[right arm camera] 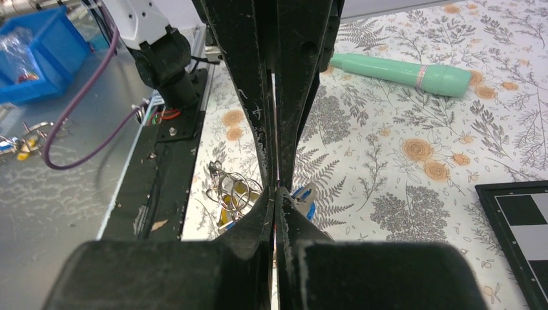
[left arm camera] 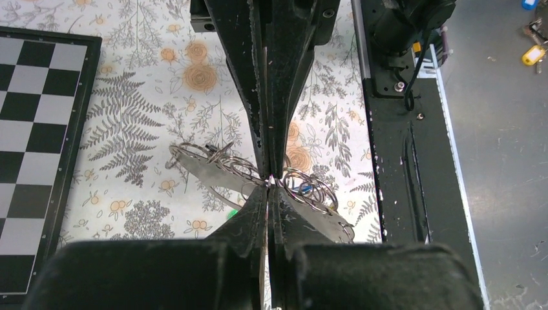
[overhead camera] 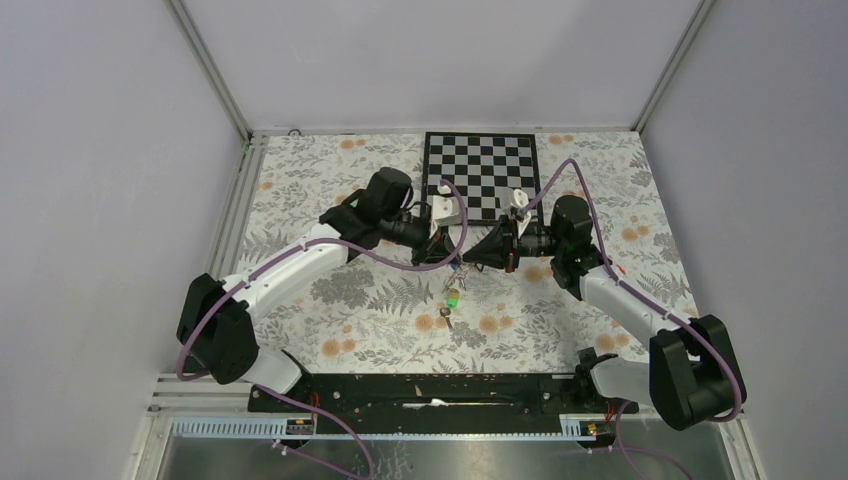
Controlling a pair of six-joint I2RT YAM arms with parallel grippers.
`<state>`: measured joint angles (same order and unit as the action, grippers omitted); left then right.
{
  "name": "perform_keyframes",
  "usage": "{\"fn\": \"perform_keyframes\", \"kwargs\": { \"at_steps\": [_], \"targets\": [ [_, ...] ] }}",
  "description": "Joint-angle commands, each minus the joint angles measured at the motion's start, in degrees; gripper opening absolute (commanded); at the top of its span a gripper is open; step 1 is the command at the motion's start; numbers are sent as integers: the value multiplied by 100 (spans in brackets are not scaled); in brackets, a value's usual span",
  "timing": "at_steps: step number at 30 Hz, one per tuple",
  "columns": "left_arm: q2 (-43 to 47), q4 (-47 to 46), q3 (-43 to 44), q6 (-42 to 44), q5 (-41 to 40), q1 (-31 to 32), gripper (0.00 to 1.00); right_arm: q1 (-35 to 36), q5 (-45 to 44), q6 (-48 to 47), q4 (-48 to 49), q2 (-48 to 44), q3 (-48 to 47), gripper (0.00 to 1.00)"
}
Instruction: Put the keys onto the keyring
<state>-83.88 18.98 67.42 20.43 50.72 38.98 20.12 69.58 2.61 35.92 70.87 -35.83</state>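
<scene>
My left gripper (overhead camera: 447, 252) and right gripper (overhead camera: 470, 254) meet tip to tip above the middle of the floral mat, both shut on the same cluster of thin silvery rings, the keyring (left arm camera: 309, 188). In the left wrist view my left gripper (left arm camera: 269, 186) pinches the rings, with loops spreading to either side (left arm camera: 194, 155). A blue key (left arm camera: 306, 189) hangs inside the loops. In the right wrist view my right gripper (right arm camera: 278, 189) is shut, with the rings (right arm camera: 231, 187), a yellow key (right arm camera: 226, 212) and a blue key (right arm camera: 304, 197) beside its tips. A green key (overhead camera: 453, 297) hangs below the grippers.
A chessboard (overhead camera: 482, 175) lies behind the grippers. A long mint-green piece (right arm camera: 400, 71) lies on the mat. The black base rail (overhead camera: 430, 390) runs along the near edge. A blue bin (right arm camera: 32, 51) and loose keys (left arm camera: 533, 55) sit off the mat.
</scene>
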Motion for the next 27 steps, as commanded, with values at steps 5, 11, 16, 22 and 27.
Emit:
{"fn": "perform_keyframes", "kwargs": {
  "at_steps": [5,11,16,22,27],
  "targets": [
    [-135,1173,934,637,-1306,373,0,-17,-40,-1561,-1394,-251,-395,11],
    [-466,1752,1484,705,-1749,642,0,33,-47,-1821,-1640,-239,-373,15],
    [-553,1846,1610,716,-1870,753,0,53,-109,-1931,-1730,-215,-368,15],
    [-561,1881,1611,743,-1977,828,0,78,-147,-1949,-1729,-196,-343,12],
    [-591,1881,1656,709,-1954,839,0,140,-163,-1931,-1702,-162,-327,6]
  ]
}}
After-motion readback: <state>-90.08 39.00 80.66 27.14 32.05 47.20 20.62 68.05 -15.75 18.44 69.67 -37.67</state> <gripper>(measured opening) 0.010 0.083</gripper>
